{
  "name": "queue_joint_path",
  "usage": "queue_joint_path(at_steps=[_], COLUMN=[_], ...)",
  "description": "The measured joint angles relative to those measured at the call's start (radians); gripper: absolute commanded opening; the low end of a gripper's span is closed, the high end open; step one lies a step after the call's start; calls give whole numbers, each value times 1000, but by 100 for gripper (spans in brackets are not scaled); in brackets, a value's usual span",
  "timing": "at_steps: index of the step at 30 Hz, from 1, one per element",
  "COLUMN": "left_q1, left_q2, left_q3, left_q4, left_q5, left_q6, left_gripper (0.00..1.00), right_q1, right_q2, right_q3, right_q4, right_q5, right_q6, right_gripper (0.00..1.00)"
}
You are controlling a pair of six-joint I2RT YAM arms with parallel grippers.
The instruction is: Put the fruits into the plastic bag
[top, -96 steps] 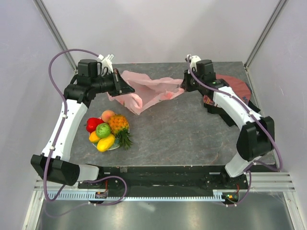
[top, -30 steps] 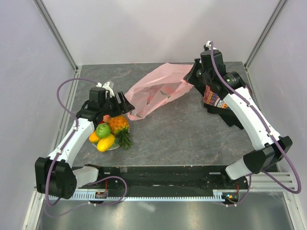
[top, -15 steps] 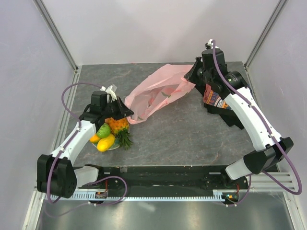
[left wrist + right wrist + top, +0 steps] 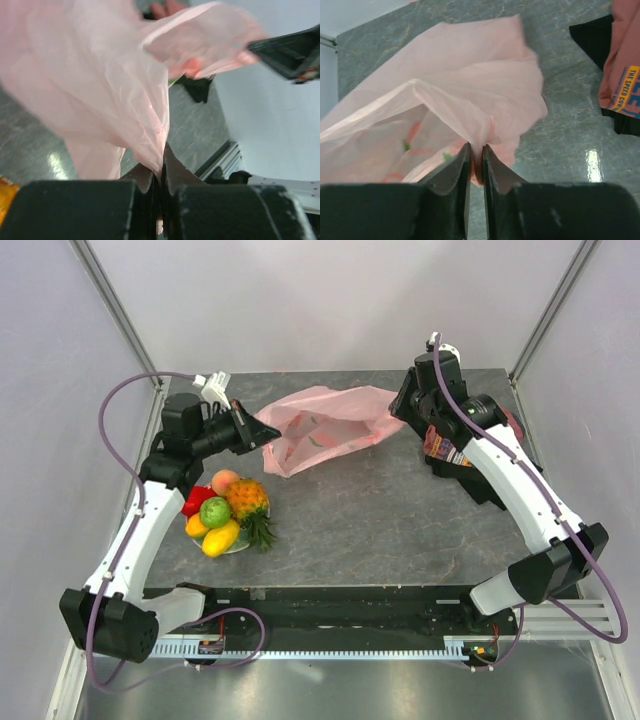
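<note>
The pale-pink plastic bag [image 4: 325, 425] hangs stretched between both grippers above the back of the table. My left gripper [image 4: 262, 435] is shut on its left edge; the pinched film [image 4: 150, 150] shows in the left wrist view. My right gripper [image 4: 397, 410] is slightly open on its right edge, film [image 4: 485, 125] bunched between the fingers. The fruits sit piled on a plate at the front left: pineapple [image 4: 250, 505], peach [image 4: 225, 481], red piece [image 4: 194, 500], green one [image 4: 214, 512], yellow ones [image 4: 220, 538].
A folded dark-red printed T-shirt [image 4: 450, 452] lies under my right arm at the back right, also in the right wrist view [image 4: 620, 85]. The grey stone-look table [image 4: 380, 530] has metal frame posts at its back corners.
My left gripper has dipped beside the fruits and risen again, pulling the bag's left edge up. The bag is stretched flatter. The right gripper has risen.
</note>
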Motion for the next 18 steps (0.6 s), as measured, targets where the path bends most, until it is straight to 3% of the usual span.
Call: queue_joint_path(at_steps=[2, 5, 13, 18], left_q1=[0, 0, 19, 29], left_q2=[-16, -22, 33, 73], left_q3=[32, 65, 103, 134], left_q4=[-3, -27, -131, -151], left_q5=[8, 27, 50, 50], left_q6=[-14, -27, -26, -22], left_gripper=[2, 2, 2, 1], right_q1=[0, 0, 25, 130], right_q2=[-3, -23, -216, -314], right_q3=[-13, -43, -199, -232], right_q4=[1, 9, 145, 298], right_q5=[14, 24, -9, -77], right_q6=[-11, -37, -127, -200], right_gripper=[52, 62, 68, 68])
